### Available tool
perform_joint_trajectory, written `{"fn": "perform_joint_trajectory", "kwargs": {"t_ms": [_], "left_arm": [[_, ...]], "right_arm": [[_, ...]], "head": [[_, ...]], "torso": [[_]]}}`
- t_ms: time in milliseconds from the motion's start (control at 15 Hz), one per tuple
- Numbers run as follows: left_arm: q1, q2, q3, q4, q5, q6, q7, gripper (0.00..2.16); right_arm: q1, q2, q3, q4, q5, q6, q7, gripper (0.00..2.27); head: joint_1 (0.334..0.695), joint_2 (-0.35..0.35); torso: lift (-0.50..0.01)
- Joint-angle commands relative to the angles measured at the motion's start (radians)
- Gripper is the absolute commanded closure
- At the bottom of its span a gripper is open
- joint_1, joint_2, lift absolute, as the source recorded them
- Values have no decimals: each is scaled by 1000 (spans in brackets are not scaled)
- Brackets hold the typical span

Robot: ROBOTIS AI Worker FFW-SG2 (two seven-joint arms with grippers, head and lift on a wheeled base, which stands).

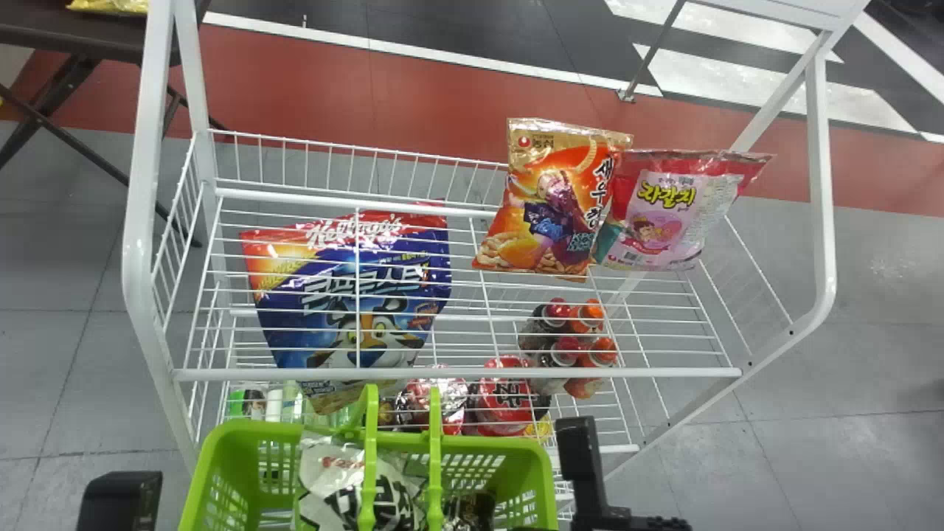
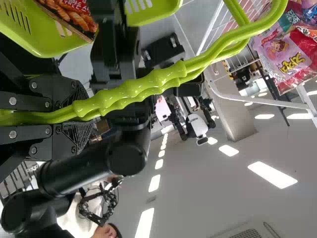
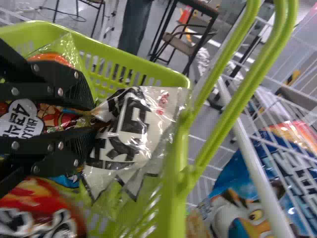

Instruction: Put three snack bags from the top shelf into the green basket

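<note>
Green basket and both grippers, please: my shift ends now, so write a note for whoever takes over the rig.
Left gripper: shut on the handles of the green basket.
Right gripper: inside the basket, at the crumpled edge of the white bag; I cannot tell whether it grips it.
Top shelf: orange bag and pink bag.
Done: several bags lie in the basket; how many came from the top shelf, I cannot tell.
Left: confirm the count, release the white bag if held, move over any top-shelf bags still needed to make three.
</note>
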Motion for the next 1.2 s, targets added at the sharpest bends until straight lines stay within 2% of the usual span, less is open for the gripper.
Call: {"fn": "perform_joint_trajectory", "kwargs": {"t_ms": [0,333,467,667,733,867,1133], "left_arm": [[-2,0,0,1,0,0,0,1575],[-3,0,0,1,0,0,0,1575],[-3,0,0,1,0,0,0,1575],[-2,0,-8,3,-2,0,0,1575],[-2,-1,-8,3,-3,0,1,1575],[0,-1,-8,4,-6,0,1,1575],[-6,-1,-17,12,-17,3,4,1575]], "right_arm": [[17,4,-94,-102,-18,179,15,56],[27,22,-277,-244,-37,244,36,63],[21,32,-323,-249,-55,97,35,66],[6,41,-321,-195,-46,-360,29,70],[-5,44,-307,-161,-30,-523,10,70],[-39,44,-249,-83,46,-784,-74,70],[-237,41,-129,122,226,-864,-244,70]], "head": [[695,-350],[695,-350],[695,-350],[695,-350],[695,-350],[695,-350],[695,-350]], "torso": [[-46],[-46],[-46],[-46],[-46],[-46],[-46]]}}
